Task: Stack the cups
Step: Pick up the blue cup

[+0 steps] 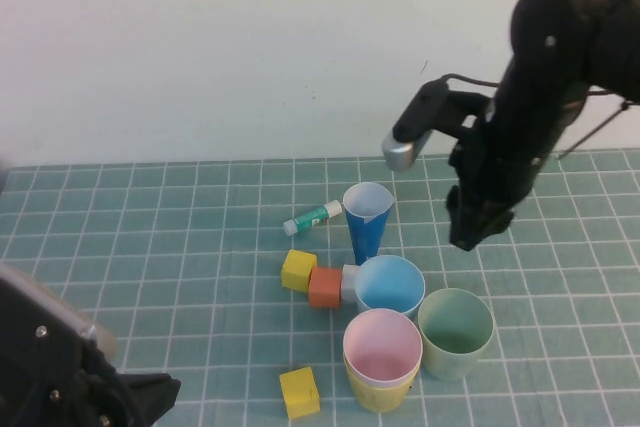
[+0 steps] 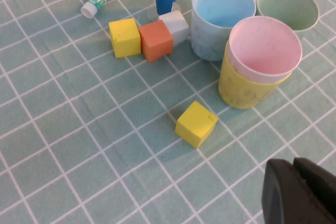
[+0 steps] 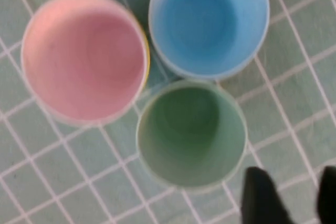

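Cups crowd the surface (image 1: 150, 247): pink cup (image 1: 382, 345) inside yellow cup (image 1: 380, 392), green cup (image 1: 456, 332), blue cup (image 1: 390, 285). Blocks (image 1: 310, 279) sit beside. Right claw (image 1: 468, 235) hangs above, open, empty. Left claw (image 1: 140, 397) hangs higher; it is shut, empty.

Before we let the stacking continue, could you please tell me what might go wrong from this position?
1. The green cup, blue cup and pink cup, nested in the yellow cup, crowd together; the open right end effector, hovering by the green cup, could bump a neighbour.
2. The tall cone cup nearby looks easy to topple.
3. The left end effector sits parked high, near the front of the table, away from the cups.
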Robot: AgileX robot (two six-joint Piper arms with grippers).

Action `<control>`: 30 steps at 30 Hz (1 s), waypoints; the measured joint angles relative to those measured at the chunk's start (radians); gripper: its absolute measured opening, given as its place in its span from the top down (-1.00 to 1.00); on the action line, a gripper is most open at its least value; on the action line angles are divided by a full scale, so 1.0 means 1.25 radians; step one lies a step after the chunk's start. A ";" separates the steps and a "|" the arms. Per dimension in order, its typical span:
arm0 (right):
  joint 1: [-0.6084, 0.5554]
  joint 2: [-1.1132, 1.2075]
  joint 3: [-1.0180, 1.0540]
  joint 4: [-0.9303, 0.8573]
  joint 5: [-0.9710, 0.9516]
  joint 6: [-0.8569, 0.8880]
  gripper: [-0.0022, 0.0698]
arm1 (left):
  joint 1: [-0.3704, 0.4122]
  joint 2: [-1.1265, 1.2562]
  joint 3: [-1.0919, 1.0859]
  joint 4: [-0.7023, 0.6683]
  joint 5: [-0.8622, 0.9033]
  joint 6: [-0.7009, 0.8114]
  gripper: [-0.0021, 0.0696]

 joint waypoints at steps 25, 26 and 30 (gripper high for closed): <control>0.001 0.352 -0.231 0.099 -0.046 -0.009 0.06 | 0.000 0.000 0.000 0.062 0.036 -0.002 0.95; 0.001 0.352 -0.231 0.099 -0.046 -0.009 0.23 | 0.000 0.000 0.000 0.063 0.036 -0.002 0.95; 0.001 0.352 -0.237 0.101 -0.041 -0.009 0.80 | 0.000 0.000 0.000 0.071 0.037 -0.002 0.95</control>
